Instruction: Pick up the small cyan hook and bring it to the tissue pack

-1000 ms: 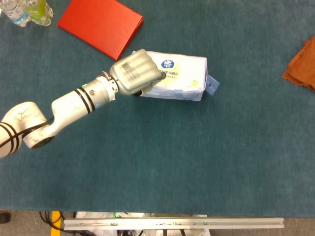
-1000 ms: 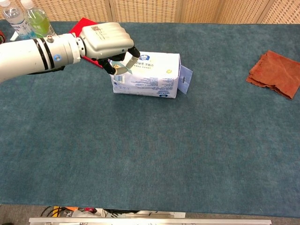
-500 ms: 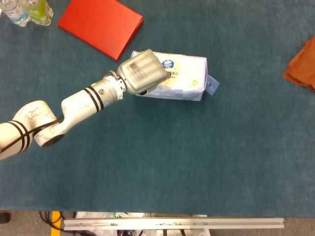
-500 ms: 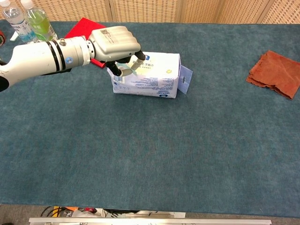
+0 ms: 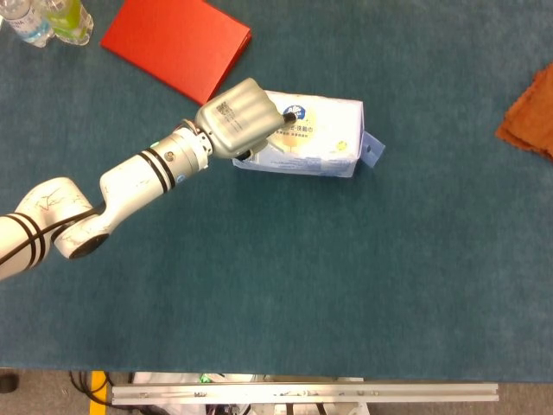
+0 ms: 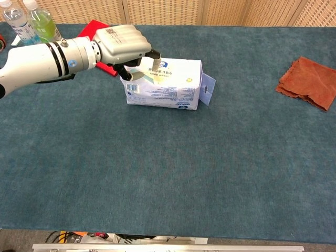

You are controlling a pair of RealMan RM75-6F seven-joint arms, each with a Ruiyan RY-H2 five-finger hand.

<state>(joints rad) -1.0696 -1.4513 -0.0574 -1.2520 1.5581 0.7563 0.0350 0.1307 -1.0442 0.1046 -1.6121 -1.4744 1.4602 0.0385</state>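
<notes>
The tissue pack (image 5: 321,138) (image 6: 170,86), white with a blue logo, lies on the blue carpeted table behind its middle. My left hand (image 5: 242,128) (image 6: 123,44) hangs over the pack's left end with its fingers curled down. A small pale cyan hook (image 6: 145,73) shows between the fingers, right at the pack's top left corner; the hand seems to pinch it. In the head view the hand hides the hook. A bluish tab (image 5: 372,149) (image 6: 208,89) sticks out at the pack's right end. My right hand shows in neither view.
A red book (image 5: 177,43) (image 6: 93,27) lies behind and left of the hand. Two bottles (image 5: 47,22) (image 6: 31,23) stand at the far left corner. An orange cloth (image 5: 529,112) (image 6: 308,81) lies at the right edge.
The left hand first moved a little right over the pack's left end, then drew back a little, the hook staying in its fingers. The pack has not shifted.
</notes>
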